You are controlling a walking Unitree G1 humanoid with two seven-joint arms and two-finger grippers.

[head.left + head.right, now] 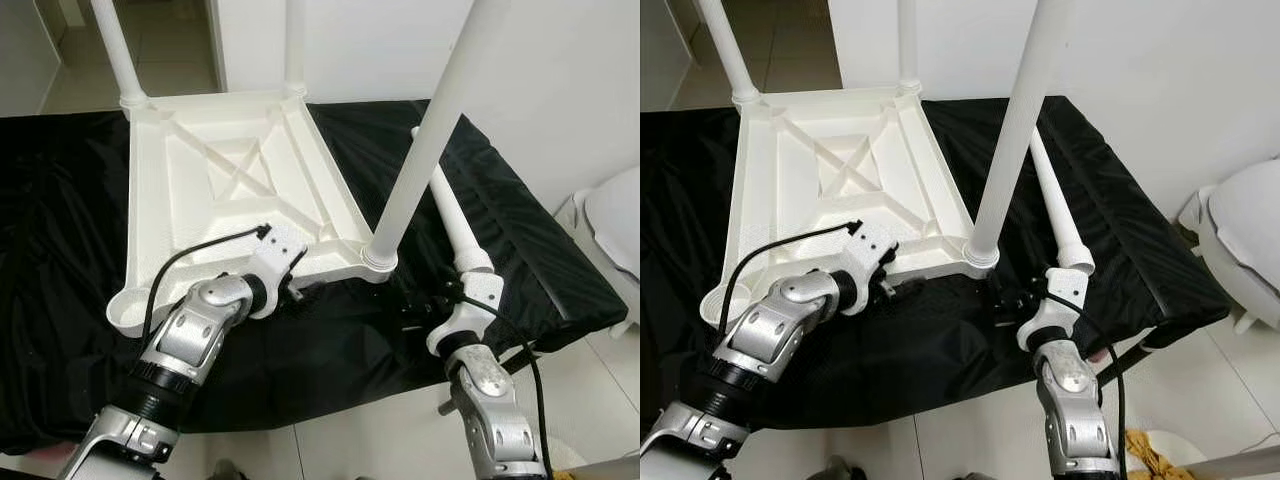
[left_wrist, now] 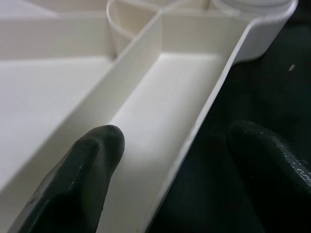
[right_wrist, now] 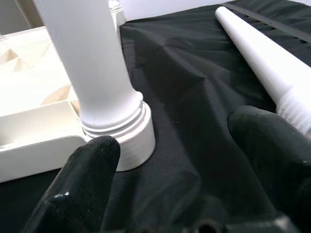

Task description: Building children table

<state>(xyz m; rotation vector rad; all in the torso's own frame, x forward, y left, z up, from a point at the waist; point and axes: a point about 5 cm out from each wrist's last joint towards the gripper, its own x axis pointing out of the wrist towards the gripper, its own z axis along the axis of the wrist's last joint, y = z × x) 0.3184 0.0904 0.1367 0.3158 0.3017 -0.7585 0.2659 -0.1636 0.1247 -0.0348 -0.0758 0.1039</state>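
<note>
Straddling the near rim of the upside-down white table top, your left gripper stands wide, one black finger inside the rim channel and the other outside over the black cloth, gripping nothing. Your right gripper is also wide and empty, low over the cloth between the fitted corner leg and the loose leg. The top lies flat with three legs pointing up; the loose leg lies on the cloth with its long axis running away from you, just beside the right gripper.

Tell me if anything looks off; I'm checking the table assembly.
One white leg lies loose on the black cloth, not fitted, while the upturned tabletop has an empty corner socket nearest the robot's left. Nothing looks broken or spilled.
</note>
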